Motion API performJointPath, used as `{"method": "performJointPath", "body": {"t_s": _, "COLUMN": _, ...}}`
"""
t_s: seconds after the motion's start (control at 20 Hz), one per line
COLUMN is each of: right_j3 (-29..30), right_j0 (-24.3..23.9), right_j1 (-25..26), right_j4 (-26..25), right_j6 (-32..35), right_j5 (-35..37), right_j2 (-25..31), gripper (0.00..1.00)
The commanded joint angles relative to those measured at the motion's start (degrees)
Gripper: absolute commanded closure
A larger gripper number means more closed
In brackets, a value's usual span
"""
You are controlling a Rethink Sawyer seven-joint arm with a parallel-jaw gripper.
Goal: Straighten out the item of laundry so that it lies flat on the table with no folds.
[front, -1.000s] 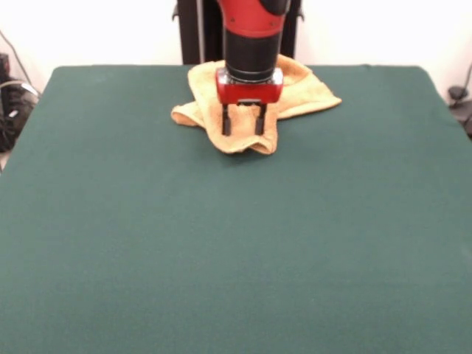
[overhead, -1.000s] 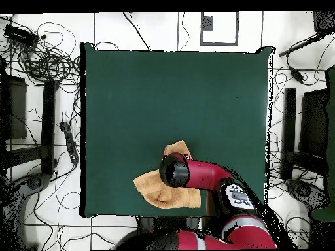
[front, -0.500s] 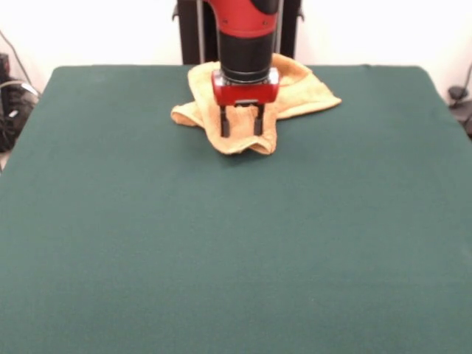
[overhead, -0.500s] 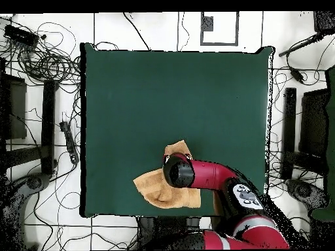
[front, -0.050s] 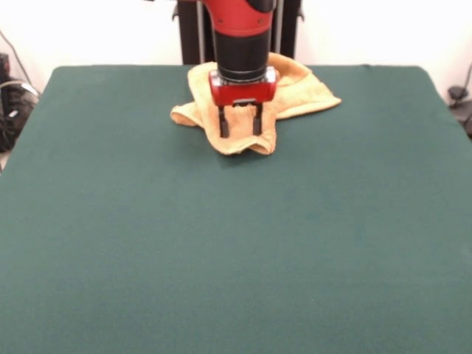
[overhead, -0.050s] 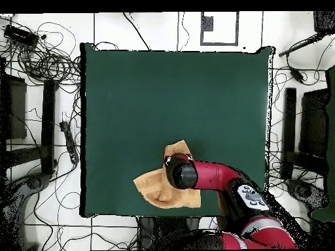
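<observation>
No legible text, label, brand, number or sign appears in either view; a white plate on the robot arm (overhead, -0.050s: pixel 252 196) bears dark marks too small to read.

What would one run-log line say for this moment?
towel: crumpled, folded | gripper: open, over towel's front fold | table: towel at robot-side edge

Front view evenly lit, bright, diffuse; white wall behind slightly overexposed. Table (front, -0.050s: pixel 236 243) cloth matte, no glare seen. Soft narrow shadow cast under towel (front, -0.050s: pixel 310 96) front edge. Slight softness throughout, no motion blur noted on gripper (front, -0.050s: pixel 240 122). Overhead view harder in contrast; floor washed white, table (overhead, -0.050s: pixel 176 98) dark.
</observation>
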Motion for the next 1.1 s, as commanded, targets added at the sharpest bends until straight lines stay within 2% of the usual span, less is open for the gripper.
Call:
{"method": "performJointPath", "body": {"t_s": 0.05, "right_j3": -0.8, "right_j0": -3.4, "right_j1": 4.3, "right_j4": -4.3, "right_j6": 3.8, "right_j5": -3.6, "right_j2": 2.8, "gripper": 0.0}}
{"method": "performJointPath", "body": {"t_s": 0.4, "right_j3": -0.5, "right_j0": -4.1, "right_j1": 3.5, "right_j4": -5.8, "right_j6": 4.4, "right_j5": -3.4, "right_j2": 2.4, "gripper": 0.0}}
{"method": "performJointPath", "body": {"t_s": 0.65, "right_j3": 2.5, "right_j0": -5.8, "right_j1": -4.0, "right_j4": -5.6, "right_j6": 3.6, "right_j5": 1.9, "right_j2": 1.6, "gripper": 0.0}}
{"method": "performJointPath", "body": {"t_s": 1.1, "right_j3": 2.2, "right_j0": -7.2, "right_j1": -7.8, "right_j4": -6.5, "right_j6": 1.8, "right_j5": 6.6, "right_j2": 2.4, "gripper": 0.0}}
